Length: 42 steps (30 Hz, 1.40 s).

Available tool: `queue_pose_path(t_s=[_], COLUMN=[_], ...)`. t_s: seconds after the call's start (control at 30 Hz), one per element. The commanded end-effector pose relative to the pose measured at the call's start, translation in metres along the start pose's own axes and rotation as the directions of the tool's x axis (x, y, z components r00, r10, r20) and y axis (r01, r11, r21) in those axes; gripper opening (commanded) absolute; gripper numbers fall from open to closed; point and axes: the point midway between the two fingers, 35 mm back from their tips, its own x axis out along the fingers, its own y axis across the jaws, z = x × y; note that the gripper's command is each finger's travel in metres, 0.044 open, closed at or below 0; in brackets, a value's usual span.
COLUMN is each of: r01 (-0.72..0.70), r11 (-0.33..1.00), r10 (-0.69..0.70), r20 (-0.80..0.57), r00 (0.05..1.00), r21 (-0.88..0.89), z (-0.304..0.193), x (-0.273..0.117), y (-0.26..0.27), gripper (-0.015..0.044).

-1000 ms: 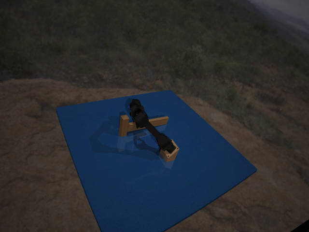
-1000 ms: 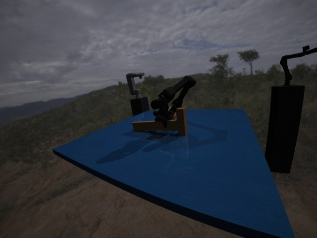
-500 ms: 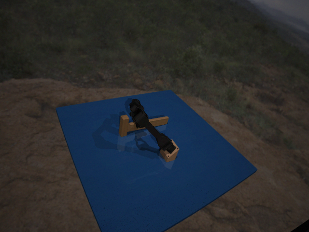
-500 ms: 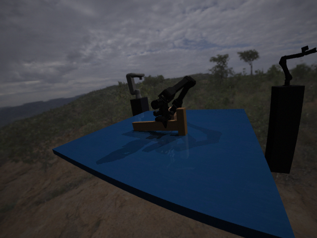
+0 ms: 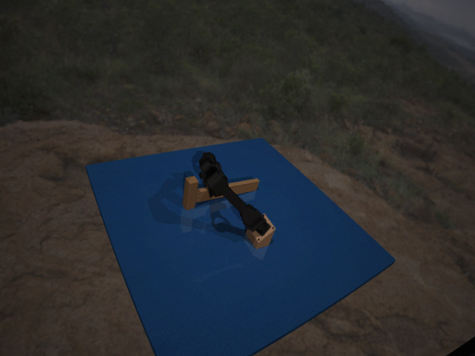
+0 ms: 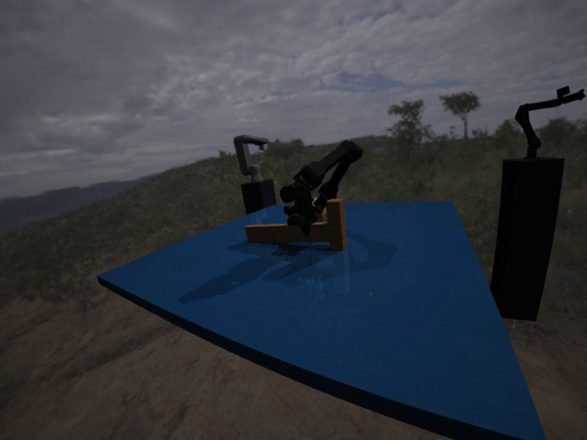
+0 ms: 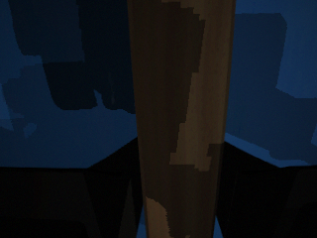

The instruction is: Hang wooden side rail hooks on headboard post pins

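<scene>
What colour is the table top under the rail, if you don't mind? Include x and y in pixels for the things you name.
Blue [image 5: 306, 276] [image 6: 403, 307], showing best in the top view.

Rail [image 5: 245, 186] [image 6: 274, 233] [image 7: 180, 99] between the black fingers: wood, fine lengthwise grain, matt. Post [image 5: 189, 193] [image 6: 337, 225] beyond the fingers: wood, smooth-looking. Tabletop [image 5: 214, 291] [image 6: 379, 331] [image 7: 74, 144] below the fingers: blue, smooth, faintly glossy, with soft reflections. Finger surfaces: dark, low sheen.

Grey arm [image 6: 242, 156] on blk. pedestal [image 6: 258, 196], trees [image 6: 408, 118] behind.

brown wooden side rail [image 5: 245, 187] [image 6: 272, 233] [image 7: 180, 99], lengthwise across the blue table, one end at the upright headboard post [image 5: 190, 193] [image 6: 337, 225]
</scene>
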Motion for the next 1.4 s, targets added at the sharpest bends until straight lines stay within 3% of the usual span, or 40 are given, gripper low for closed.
queue_pose_path(t_s=[0.0, 1.37], r01=[-0.005, -0.005], r11=[1.0, 1.0], r10=[0.005, 0.005], r20=[-0.005, -0.005], r00=[1.0, 1.0], r21=[0.0, 0.0], z=[-0.0008, -0.0009], x=[0.0001, 0.0069], y=[0.001, 0.001], gripper=[0.0, 0.0])
